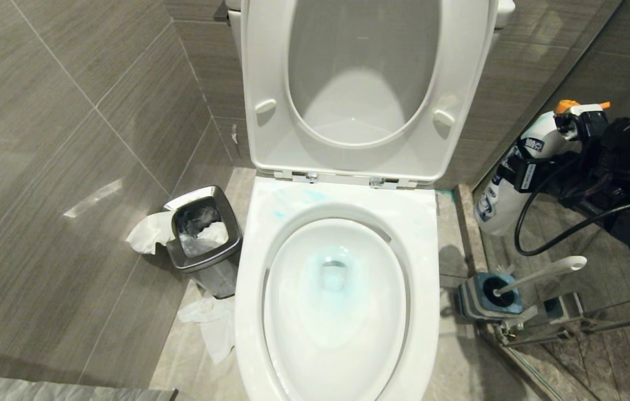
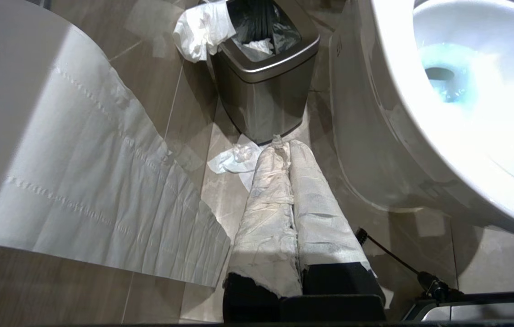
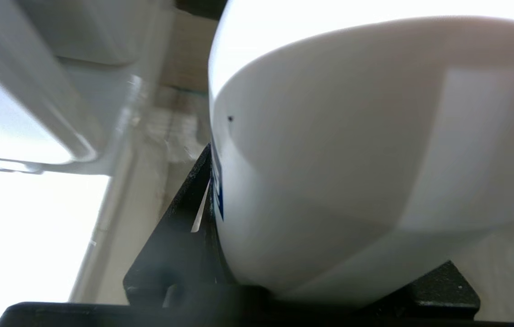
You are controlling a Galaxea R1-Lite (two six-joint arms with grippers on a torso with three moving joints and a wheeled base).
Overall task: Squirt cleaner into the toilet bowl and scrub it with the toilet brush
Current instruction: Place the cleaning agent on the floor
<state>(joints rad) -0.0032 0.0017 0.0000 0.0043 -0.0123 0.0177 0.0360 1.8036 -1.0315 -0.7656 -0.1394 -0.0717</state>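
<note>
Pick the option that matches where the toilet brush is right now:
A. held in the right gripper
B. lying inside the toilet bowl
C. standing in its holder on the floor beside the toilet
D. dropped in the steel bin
C: in the head view the toilet brush has its bristle head seated in the blue-and-grey holder on the floor beside the toilet bowl, its white handle leaning free.

Head view: high, looking steeply down on the toilet bowl [image 1: 337,301], bin [image 1: 203,236] on its left. Left wrist view: low near the floor, facing the bin [image 2: 263,68] and bowl [image 2: 425,136]; both shared with the head view. Right wrist view: pressed close against a white bottle [image 3: 370,163].
</note>
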